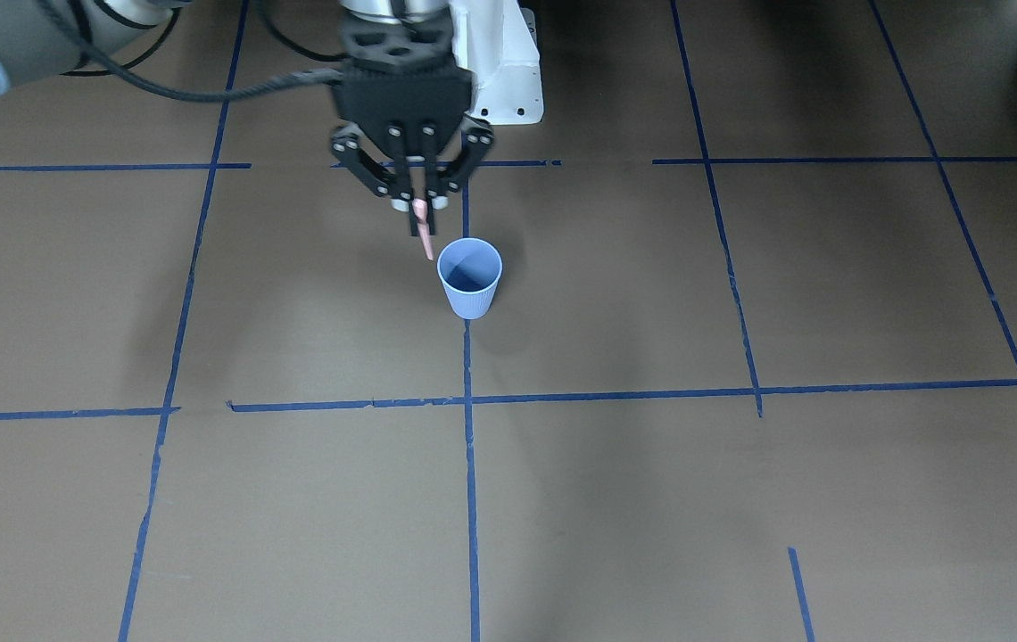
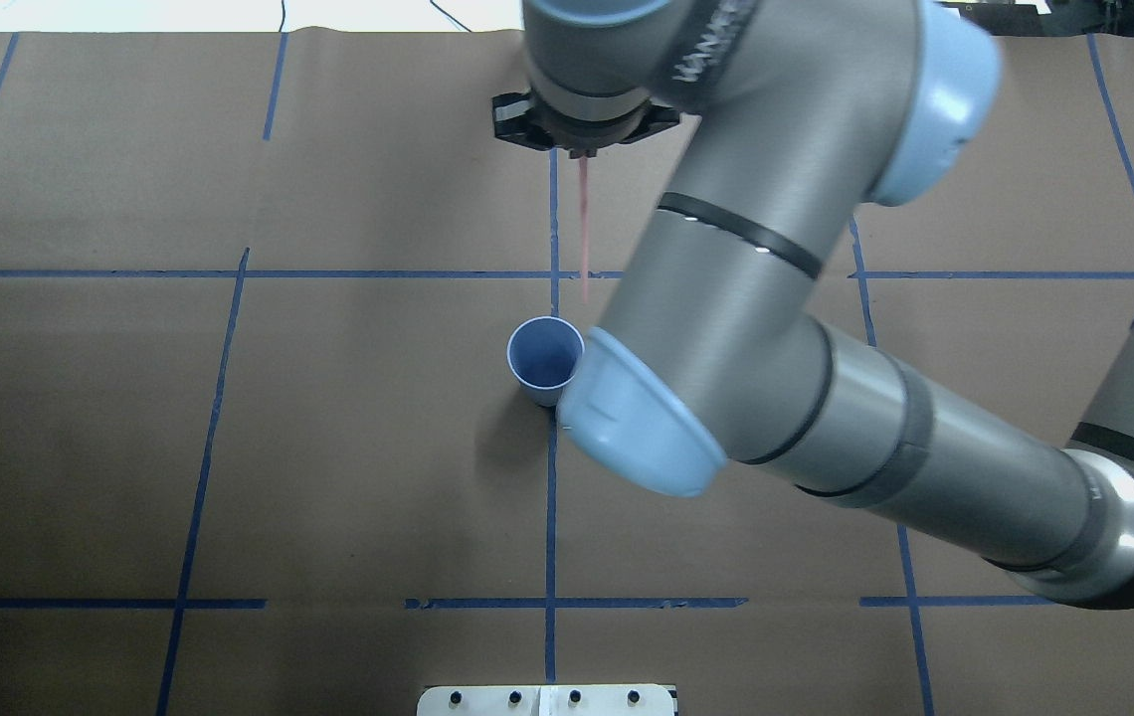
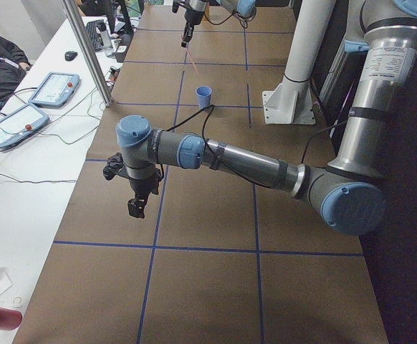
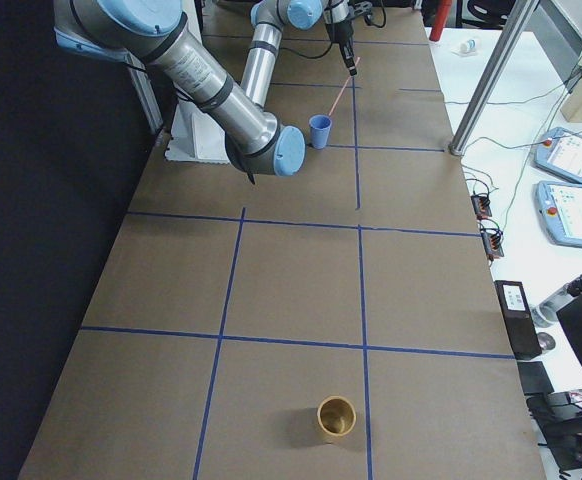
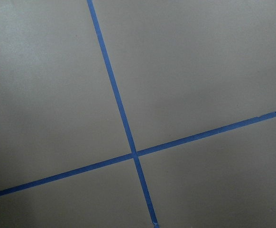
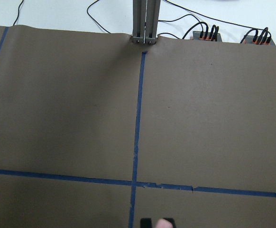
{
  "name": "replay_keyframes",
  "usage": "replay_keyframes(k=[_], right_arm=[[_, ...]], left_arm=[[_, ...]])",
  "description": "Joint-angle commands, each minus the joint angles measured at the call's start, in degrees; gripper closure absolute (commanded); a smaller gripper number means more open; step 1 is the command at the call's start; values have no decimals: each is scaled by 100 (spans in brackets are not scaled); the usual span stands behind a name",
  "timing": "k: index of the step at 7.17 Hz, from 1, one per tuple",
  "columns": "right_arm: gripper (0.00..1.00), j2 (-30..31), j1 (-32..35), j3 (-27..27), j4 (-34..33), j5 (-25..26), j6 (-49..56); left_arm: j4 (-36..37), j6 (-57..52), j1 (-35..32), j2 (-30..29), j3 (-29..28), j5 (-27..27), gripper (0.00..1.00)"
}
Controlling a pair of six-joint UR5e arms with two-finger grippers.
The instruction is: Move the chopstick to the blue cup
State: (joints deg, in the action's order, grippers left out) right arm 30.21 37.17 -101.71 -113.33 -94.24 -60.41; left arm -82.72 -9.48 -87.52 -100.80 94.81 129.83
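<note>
Chopstick roughly vertical, tip down near blue cup, pinched in right claw.

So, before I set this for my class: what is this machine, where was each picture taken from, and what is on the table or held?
It is a robot: two jointed arms, each ending in a two-finger gripper, at a table covered in brown paper with blue tape lines. Four pictures come from fixed cameras: across the table, over the robot's shoulders, and at each table end. Two come from wrist cameras. The right gripper pinches a pink chopstick, its tip near the empty blue cup, not in it. The left gripper hovers above the table elsewhere. A tan cup stands near the robot's-right end.
</note>
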Motion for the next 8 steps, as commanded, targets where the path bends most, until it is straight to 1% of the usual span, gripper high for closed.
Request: replay_keyframes(k=[1, 2, 5, 6, 7, 8], right_arm=[[99, -173, -479, 353, 48, 265, -286], [99, -112, -630, 380, 82, 458, -426], [98, 152, -781, 371, 83, 468, -437], [82, 117, -790, 371, 92, 468, -437], [1, 169, -842, 371, 231, 477, -506], [0, 283, -834, 354, 580, 477, -690]], left_arm=[[1, -1, -2, -1, -7, -1, 0], [1, -1, -2, -2, -7, -10, 0], [10, -1, -2, -2, -7, -1, 0], [10, 7, -2, -10, -7, -1, 0], [10, 7, -2, -2, -7, 7, 0], [19, 7, -2, -10, -7, 7, 0]])
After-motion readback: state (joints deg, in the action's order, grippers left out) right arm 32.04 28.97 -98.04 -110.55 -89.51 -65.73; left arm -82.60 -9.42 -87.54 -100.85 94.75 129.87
